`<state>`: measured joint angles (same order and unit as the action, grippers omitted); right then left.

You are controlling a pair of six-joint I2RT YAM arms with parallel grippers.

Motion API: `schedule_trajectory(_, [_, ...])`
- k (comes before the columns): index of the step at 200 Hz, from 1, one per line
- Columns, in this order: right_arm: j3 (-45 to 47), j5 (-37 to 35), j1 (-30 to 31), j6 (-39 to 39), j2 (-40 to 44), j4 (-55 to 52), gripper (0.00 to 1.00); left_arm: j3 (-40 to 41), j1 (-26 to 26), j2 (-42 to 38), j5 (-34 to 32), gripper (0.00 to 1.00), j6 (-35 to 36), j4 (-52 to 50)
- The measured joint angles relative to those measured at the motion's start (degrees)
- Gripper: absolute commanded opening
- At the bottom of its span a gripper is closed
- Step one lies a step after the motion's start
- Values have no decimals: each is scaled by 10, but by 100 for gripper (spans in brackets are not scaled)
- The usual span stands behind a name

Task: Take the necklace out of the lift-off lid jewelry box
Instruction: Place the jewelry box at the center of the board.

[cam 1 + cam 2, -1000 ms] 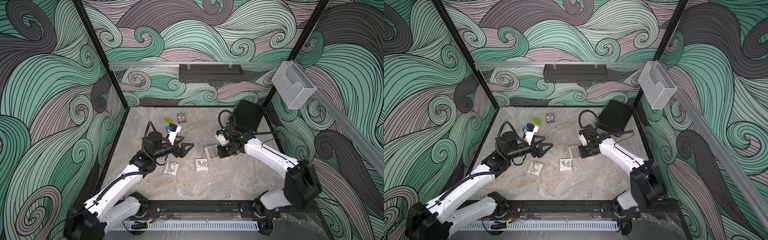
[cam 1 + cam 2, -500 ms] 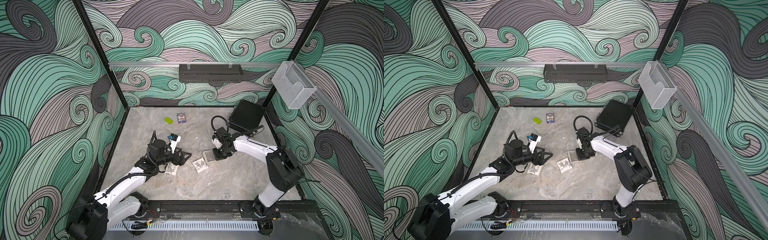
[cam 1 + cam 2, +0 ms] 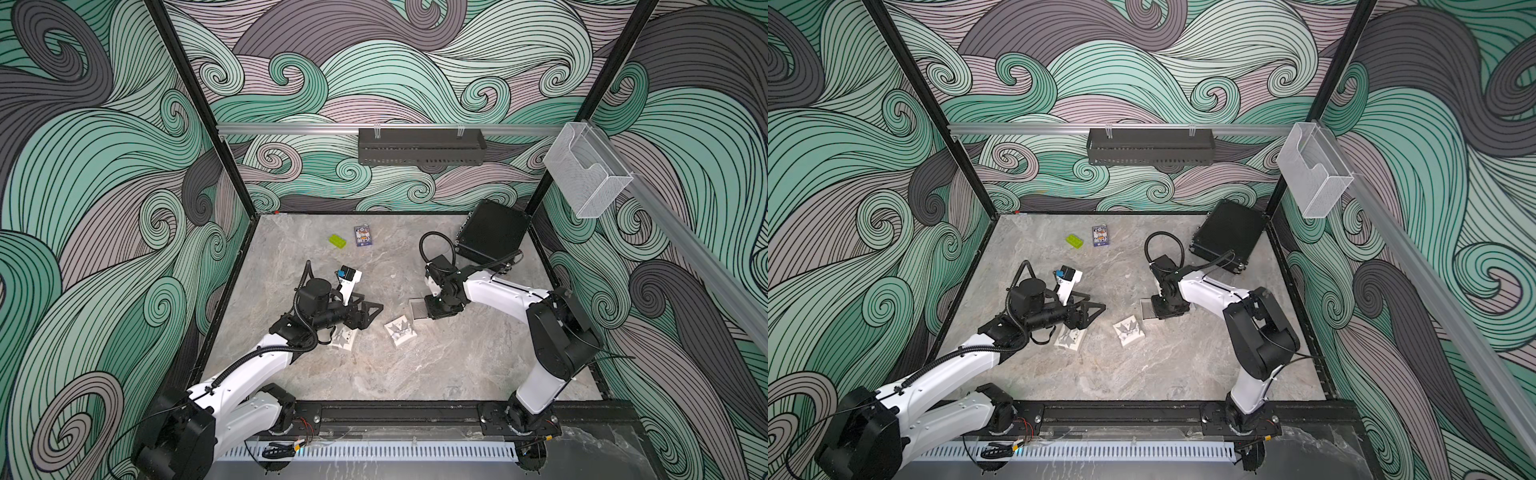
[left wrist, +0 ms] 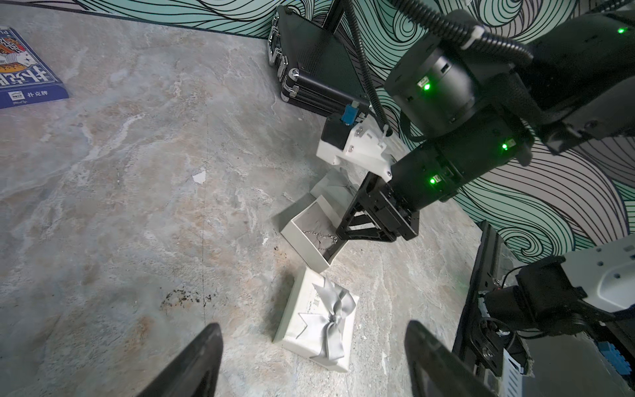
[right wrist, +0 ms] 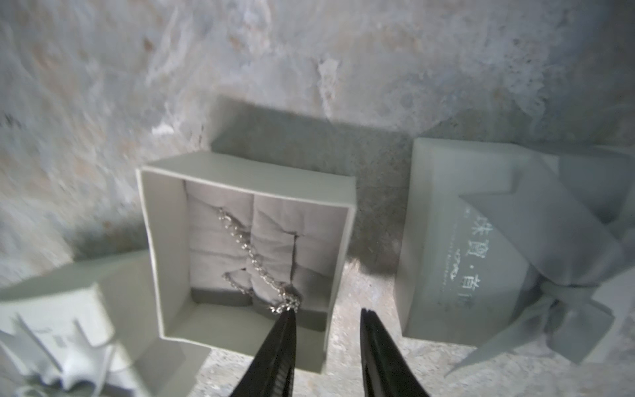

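Necklace (image 5: pixel 253 263), right wrist view: lies slack on the grey cushion (image 5: pixel 213 247) inside the open box (image 5: pixel 165 247), running slantwise from the far side to a small bunch of links at the near wall. Over that wall, right gripper (image 5: pixel 325 314); fingers (image 5: pixel 278 350) parted, clamping nothing, one tip touching the bunched end, its mate seemingly outside the wall above the worktop (image 5: pixel 103 86). Bowed box (image 5: pixel 446 240) just beside, apart from the open one.

Left wrist view: shows the chain (image 4: pixel 321 236) as a thin glint on the cushion, with the right fingers dipping in over the wall. Left gripper (image 4: pixel 312 326) spread wide and empty, the bowed box ahead of it untouched.

Both top views: too coarse to make out the chain. Place the box (image 3: pixel 417 309) mid-worktop under the right gripper, and the left gripper well apart from it, hovering above a second bowed box (image 3: pixel 345 338).

Handling, as a judgement: probably next to no weight, wholly limp, fine and slippery, easily tangled. Best taken at the bunched end, where links pile up and stand proud of the cushion; needs a full, firm pinch. May snag in the cushion's slit and drag the cushion or the light box up with it, so calls for a slow lift.
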<state>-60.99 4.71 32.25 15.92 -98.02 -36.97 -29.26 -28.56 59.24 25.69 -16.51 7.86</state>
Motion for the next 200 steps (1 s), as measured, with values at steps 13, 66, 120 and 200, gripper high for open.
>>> schedule_trajectory(13, [15, 5, 0, 2, 19, -1, 40, 0, 0, 7, 0, 81, 0, 5])
schedule_trajectory(66, [17, 68, 0, 4, 68, 8, 40, 0, 0, 51, 3, 79, -7, 20])
schedule_trajectory(120, [18, 68, 12, -7, 67, 22, 39, 0, 0, 52, 2, 79, -9, 30])
schedule_trajectory(200, [-40, 25, 23, -38, -18, 25, 38, -3, 0, 67, 0, 78, -13, 38])
